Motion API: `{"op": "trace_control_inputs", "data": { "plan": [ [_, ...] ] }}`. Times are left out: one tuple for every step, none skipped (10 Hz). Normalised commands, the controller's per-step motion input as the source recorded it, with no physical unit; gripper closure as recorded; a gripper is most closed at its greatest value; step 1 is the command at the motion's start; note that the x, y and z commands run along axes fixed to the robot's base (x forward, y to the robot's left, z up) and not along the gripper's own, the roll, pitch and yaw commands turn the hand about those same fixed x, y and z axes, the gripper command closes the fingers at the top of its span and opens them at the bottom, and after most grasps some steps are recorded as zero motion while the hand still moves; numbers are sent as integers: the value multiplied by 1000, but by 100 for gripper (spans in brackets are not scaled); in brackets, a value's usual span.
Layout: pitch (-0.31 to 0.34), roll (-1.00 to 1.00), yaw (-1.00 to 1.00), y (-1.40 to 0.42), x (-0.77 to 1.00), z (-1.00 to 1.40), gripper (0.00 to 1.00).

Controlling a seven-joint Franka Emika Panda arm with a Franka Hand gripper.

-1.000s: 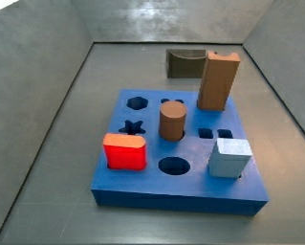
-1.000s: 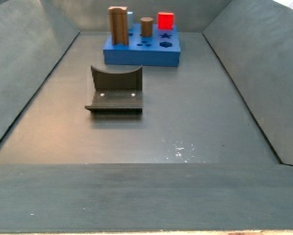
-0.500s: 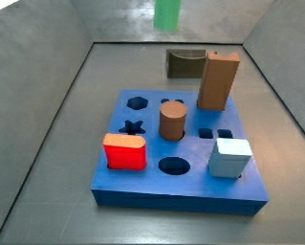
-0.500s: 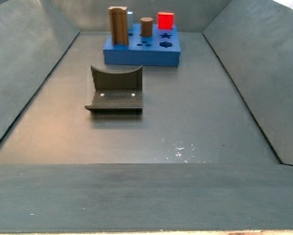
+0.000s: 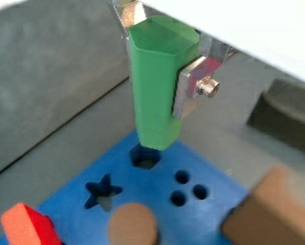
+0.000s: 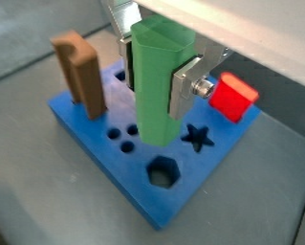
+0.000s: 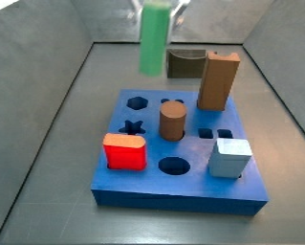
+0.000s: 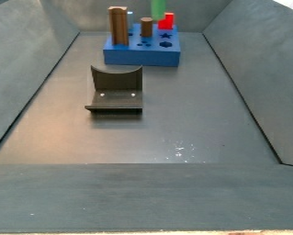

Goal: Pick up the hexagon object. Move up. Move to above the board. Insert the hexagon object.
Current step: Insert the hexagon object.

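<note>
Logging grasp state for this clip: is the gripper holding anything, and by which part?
Yes. The gripper, above the board, holds the hexagon object upright; its jaws clamp the peg's upper end.

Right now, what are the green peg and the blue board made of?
The green peg, held in the gripper above the board, looks like smooth matte plastic: flat even colour, crisp edges. The blue board looks like plastic too, though painted wood is possible.

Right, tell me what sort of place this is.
Likely a robot test bench: a bare grey walled bin, a blue shape-sorting board, and the gripper holding a green hexagon peg above it.
</note>
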Motion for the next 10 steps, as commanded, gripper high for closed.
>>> {"op": "trace_control_inputs", "data": {
  "plan": [
    [-247, -49, 0, 0, -246, -751, 100],
    [-274, -71, 6, 0, -237, -677, 100],
    [-224, -19, 14, 0, -149, -666, 100],
    [-40, 39, 94, 0, 6, -494, 100],
    [-4, 173, 174, 0, 34, -411, 100],
    [-49, 237, 309, 0, 0, -374, 100],
    [-70, 171, 257, 0, 0, -331, 100],
    [-44, 131, 154, 0, -9, -240, 100],
    [-66, 139, 120, 9, -131, -171, 100],
    [-91, 161, 114, 31, -234, -191, 100]
  ]
}}
